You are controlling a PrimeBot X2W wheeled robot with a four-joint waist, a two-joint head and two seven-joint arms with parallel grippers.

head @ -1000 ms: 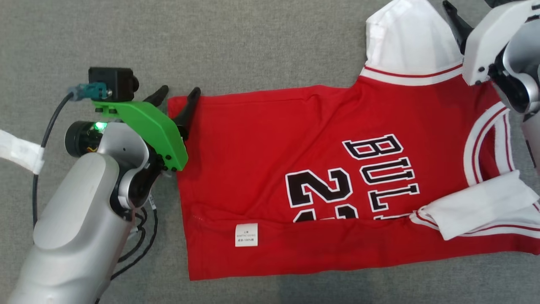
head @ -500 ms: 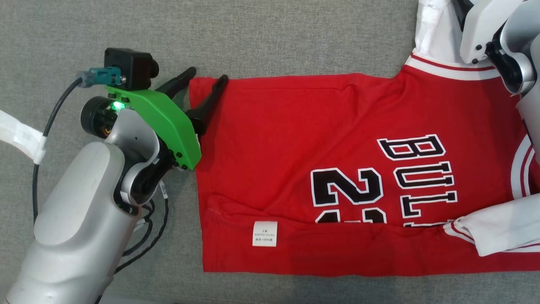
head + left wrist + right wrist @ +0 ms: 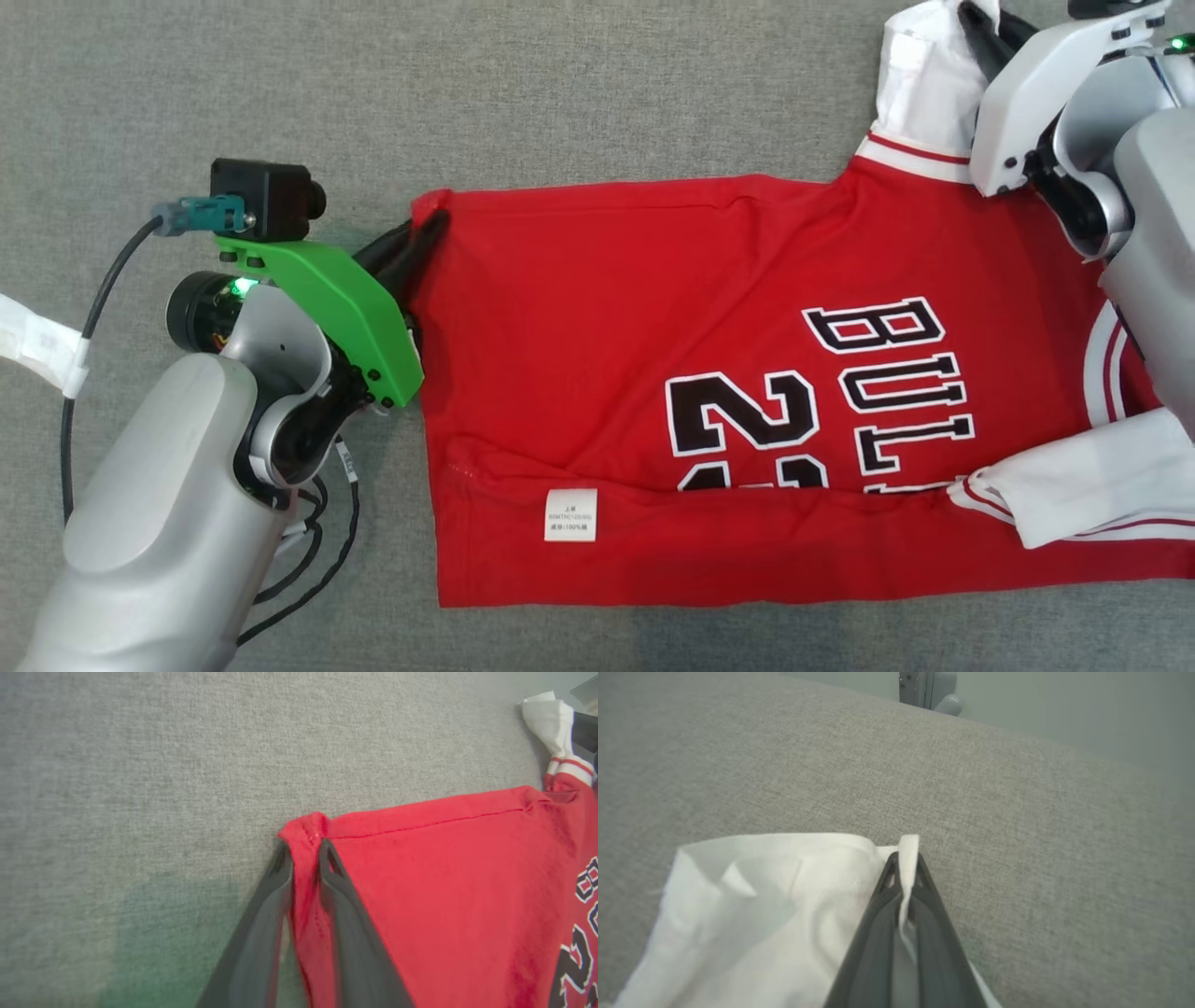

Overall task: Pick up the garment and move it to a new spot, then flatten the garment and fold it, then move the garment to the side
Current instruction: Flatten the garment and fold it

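Red garment [image 3: 653,373] with white sleeves, spread across the grey cloth surface [image 3: 560,93], hem end toward the robot's left, collar end toward its right; near long edge turned up over the lettering, inner label [image 3: 570,514] exposed, near sleeve [image 3: 1074,490] laid across that fold. Left gripper [image 3: 425,229] pinched narrow on the far hem corner, red cloth bunched between the fingers [image 3: 338,891] in the left wrist view. Right gripper [image 3: 906,858] clamped nearly flat on the edge of the far white sleeve [image 3: 920,84], a thin strip of white standing between the tips. Judged stage: flattening apparently done, one lengthwise fold in place, a second fold at its start with both far corners gripped. Left to do, by this reading: carrying the far edge over toward the near one; any crosswise folds; then moving the bundle to the side. Lift of the held corners off the surface: not discernible.
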